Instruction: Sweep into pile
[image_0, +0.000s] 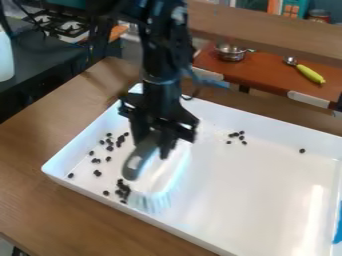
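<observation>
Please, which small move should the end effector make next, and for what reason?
I would probably ease the end effector and its brush slightly toward the picture's left: the bristles sit just right of a dark clump, and loose bits lie scattered beyond it.

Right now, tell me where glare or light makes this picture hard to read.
Camera view: a long glare streak whitens the right part of the tray; the pale bristles of the brush nearly merge with the bright tray floor; the black arm is mostly dark, with small highlights.
</observation>
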